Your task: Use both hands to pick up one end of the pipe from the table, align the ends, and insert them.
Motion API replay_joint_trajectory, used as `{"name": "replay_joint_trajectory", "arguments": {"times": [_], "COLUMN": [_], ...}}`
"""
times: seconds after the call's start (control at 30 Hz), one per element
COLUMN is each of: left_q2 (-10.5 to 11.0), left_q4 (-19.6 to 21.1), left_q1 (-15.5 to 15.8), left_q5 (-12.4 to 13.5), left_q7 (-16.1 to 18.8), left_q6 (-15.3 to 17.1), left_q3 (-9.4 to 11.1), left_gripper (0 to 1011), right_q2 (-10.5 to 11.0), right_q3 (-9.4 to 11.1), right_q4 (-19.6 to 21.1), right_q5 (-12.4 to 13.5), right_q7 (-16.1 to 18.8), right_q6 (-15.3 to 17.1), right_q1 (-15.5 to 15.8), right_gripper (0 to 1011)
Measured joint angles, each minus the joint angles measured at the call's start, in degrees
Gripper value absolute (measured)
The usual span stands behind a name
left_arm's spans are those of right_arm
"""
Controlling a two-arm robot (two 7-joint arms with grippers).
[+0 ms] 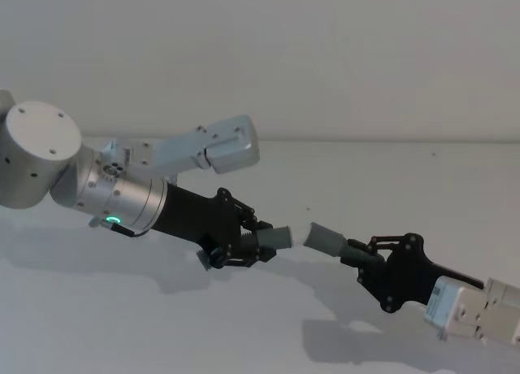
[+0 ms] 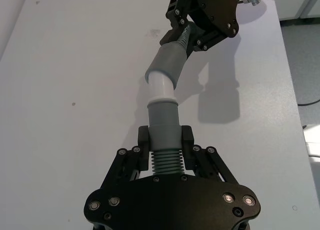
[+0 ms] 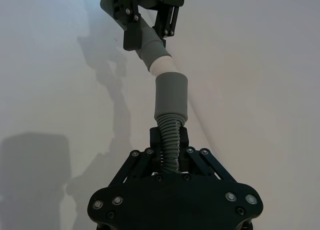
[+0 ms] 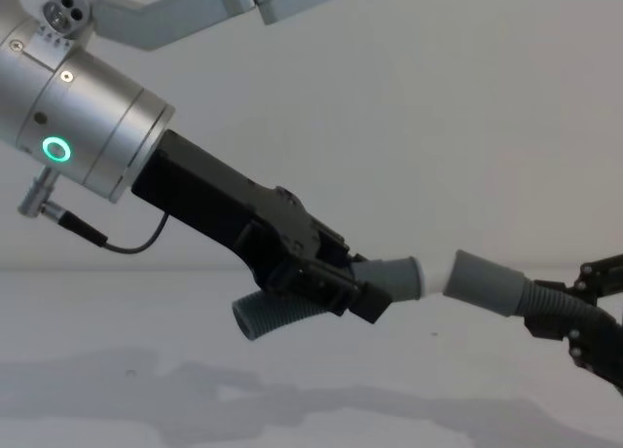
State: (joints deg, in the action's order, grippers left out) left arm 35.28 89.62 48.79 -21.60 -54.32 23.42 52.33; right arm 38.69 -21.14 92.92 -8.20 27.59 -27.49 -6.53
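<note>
the right gripper (image 1: 366,260) is clamped on the hose (image 3: 170,135) behind its cuff (image 1: 326,237), held above the table (image 1: 244,333). farther left, the left gripper (image 1: 252,242) pinches the bent tube (image 4: 277,315); its white-tipped cuff (image 4: 394,277) faces the hose cuff, close but at an angle. to do this well, level both axes into one line first, then push straight without twisting.

Head above, chest low, wrists facing oppositely.

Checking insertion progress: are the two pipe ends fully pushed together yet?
No, a white spigot shows between the left hand's cuff and the right hand's cuff.
</note>
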Motion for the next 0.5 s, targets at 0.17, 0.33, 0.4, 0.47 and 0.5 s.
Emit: {"name": "replay_joint_trajectory", "arguments": {"times": [0.17, 0.33, 0.4, 0.47, 0.5], "left_q2": [-0.15, -0.22, -0.25, -0.27, -0.29], "left_q4": [-0.3, -0.44, -0.5, -0.53, -0.56], "left_q1": [0.18, 0.28, 0.31, 0.34, 0.36], "left_q5": [-0.09, -0.14, -0.16, -0.17, -0.18], "left_q7": [-0.27, -0.42, -0.48, -0.51, -0.54], "left_q6": [-0.17, -0.27, -0.31, -0.34, -0.36], "left_q3": [0.19, 0.29, 0.33, 0.36, 0.39], "left_gripper": [355, 355, 355, 355, 355], "right_q2": [-0.01, -0.01, -0.01, -0.01, -0.01], "right_q3": [-0.02, -0.04, -0.05, -0.06, -0.06], "right_q4": [0.0, 0.0, 0.0, 0.0, 0.0], "right_q5": [0.04, 0.06, 0.07, 0.08, 0.09], "right_q7": [0.02, 0.05, 0.06, 0.06, 0.07], "right_q6": [-0.05, -0.09, -0.11, -0.13, -0.14], "right_q1": [-0.02, -0.03, -0.04, -0.05, -0.06], "right_gripper": [157, 157, 157, 157, 157]}}
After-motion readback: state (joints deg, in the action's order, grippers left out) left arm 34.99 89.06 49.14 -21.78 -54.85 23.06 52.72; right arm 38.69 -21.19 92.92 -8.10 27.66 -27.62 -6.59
